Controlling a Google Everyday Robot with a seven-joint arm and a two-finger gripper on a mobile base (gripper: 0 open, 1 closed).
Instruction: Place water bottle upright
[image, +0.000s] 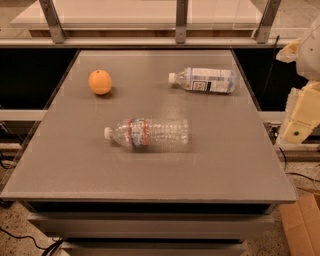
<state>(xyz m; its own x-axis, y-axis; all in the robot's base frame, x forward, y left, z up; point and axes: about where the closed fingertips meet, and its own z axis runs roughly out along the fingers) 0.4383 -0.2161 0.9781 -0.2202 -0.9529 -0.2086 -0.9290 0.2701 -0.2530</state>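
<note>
The water bottle (149, 132) lies on its side near the middle of the grey table (70, 170). It is clear and ribbed, with a red-orange label band near its shoulder. Its white cap points left. My gripper (299, 120) shows as a cream-coloured block at the right edge of the view, beyond the table's right edge. It is well apart from the bottle and holds nothing that I can see.
A smoother bottle with a white-and-blue label (204, 80) lies on its side at the back right, cap pointing left. An orange (100, 82) sits at the back left. A metal rail (150, 42) runs behind the table. A cardboard box (302, 225) stands on the floor at the lower right.
</note>
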